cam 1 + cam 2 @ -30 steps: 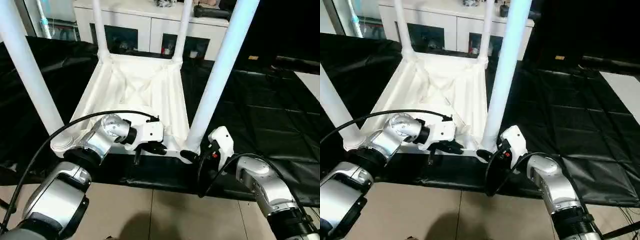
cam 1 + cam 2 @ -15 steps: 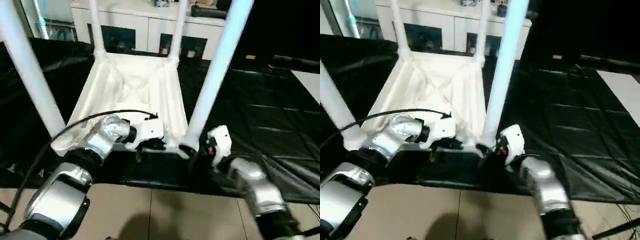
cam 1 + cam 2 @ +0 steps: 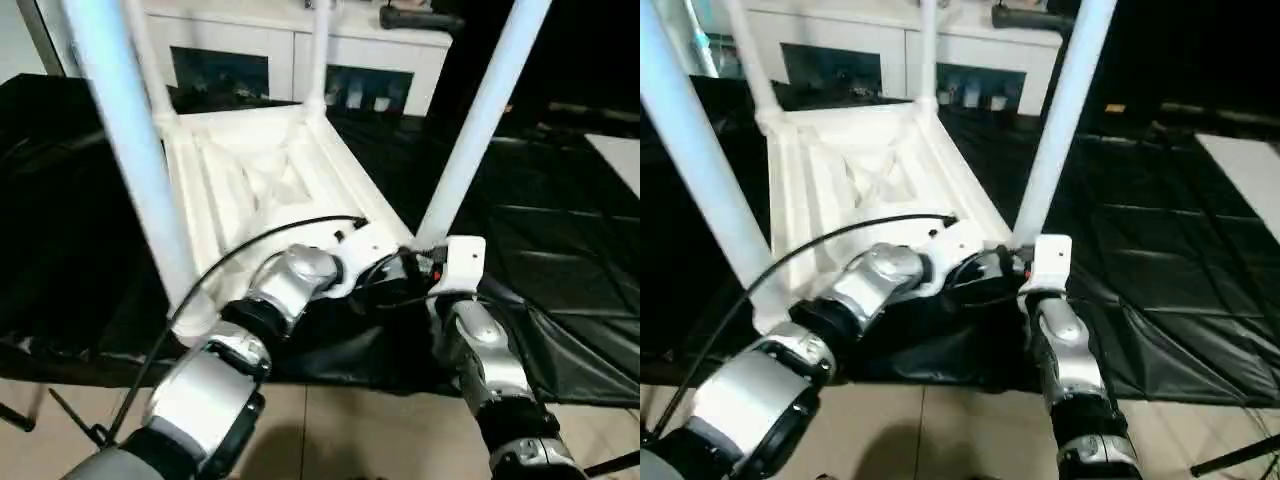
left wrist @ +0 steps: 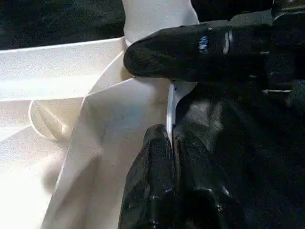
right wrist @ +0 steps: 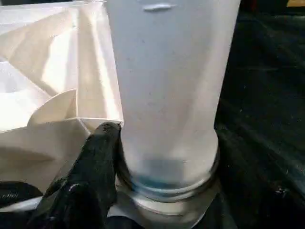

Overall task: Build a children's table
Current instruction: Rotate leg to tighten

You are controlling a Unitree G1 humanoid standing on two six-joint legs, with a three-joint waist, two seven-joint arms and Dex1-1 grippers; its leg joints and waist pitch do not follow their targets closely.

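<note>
With the inverted white ribbed plastic tabletop (image 3: 262, 175) on black sheeting, left end effector (image 4: 167, 143) pinches its rim; right end effector (image 5: 143, 176) brackets the near-right tapered white leg (image 3: 478, 125). Turn squarely.

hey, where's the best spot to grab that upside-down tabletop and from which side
Probably the near rim, from the robot's side. The tabletop lies ribs up with four legs standing in its corners, so the thin upright edge wall is the easiest thing to pinch. The left tool is shut on it beside the near right leg; the right tool wraps that leg's base.
</note>
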